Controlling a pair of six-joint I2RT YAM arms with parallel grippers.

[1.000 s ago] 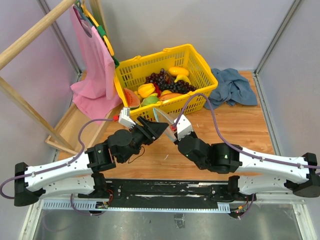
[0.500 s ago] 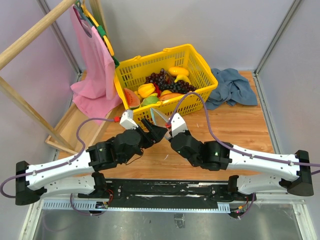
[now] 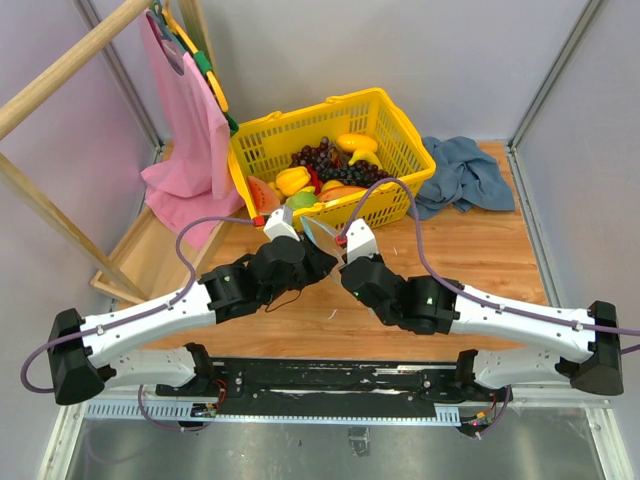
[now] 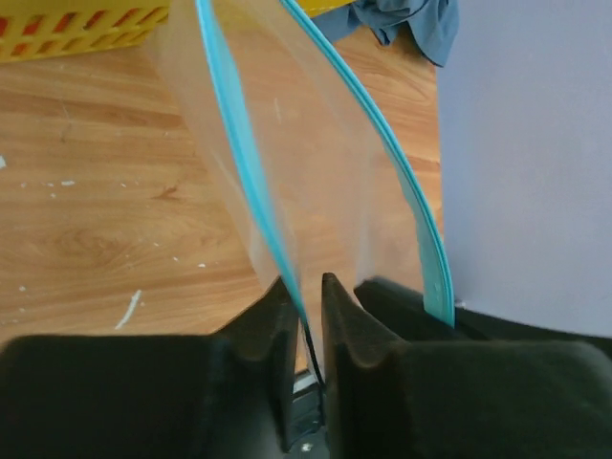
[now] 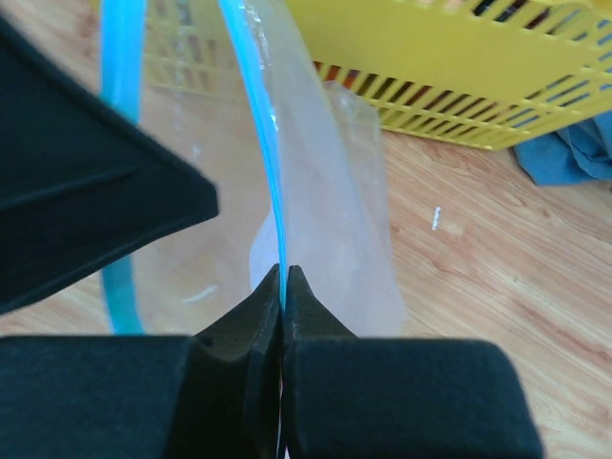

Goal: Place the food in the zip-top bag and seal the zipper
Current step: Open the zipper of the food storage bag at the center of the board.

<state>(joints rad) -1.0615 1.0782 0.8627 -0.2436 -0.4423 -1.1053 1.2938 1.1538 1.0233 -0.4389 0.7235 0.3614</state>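
Your left claw (image 4: 306, 287) is closing on one lip of the bag (image 4: 316, 163), with the zipper (image 4: 239, 143) running down between its fingers. Your right claw (image 5: 282, 273) is clamped tight on the other lip (blue strip caught right at the tips), so the mouth gapes between the two claws. You have the bag held up over the desk (image 3: 480, 260), just in front of the basket (image 3: 395, 125); whether its lower edge touches the wood cannot be told. Beyond both claws, the food (image 3: 355, 143) lies in that basket.
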